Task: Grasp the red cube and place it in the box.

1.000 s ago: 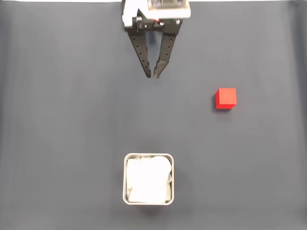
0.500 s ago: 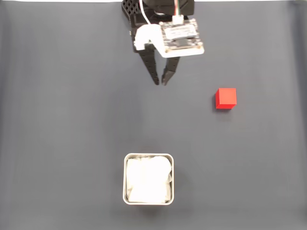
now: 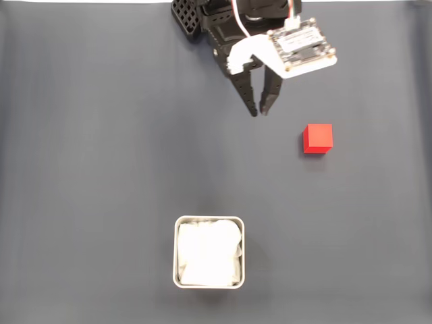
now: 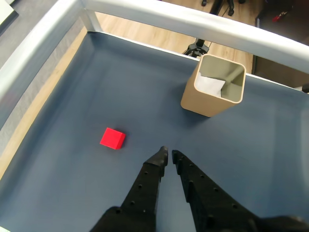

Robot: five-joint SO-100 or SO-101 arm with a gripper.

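On the dark counter (image 3: pixel 101 169), fixed view: pincer (image 3: pixel 258 111) at top centre, tips nearly closed, empty; red cube (image 3: pixel 317 138) just right of it, apart; box (image 3: pixel 209 251) bottom centre; wrist view: pincer (image 4: pixel 168 156) near, cube (image 4: pixel 112 138) left, box (image 4: pixel 214 86) far right.

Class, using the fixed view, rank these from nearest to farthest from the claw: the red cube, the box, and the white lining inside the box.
1. Red cube, right of the claw.
2. Box and white lining, bottom centre: too close to call.
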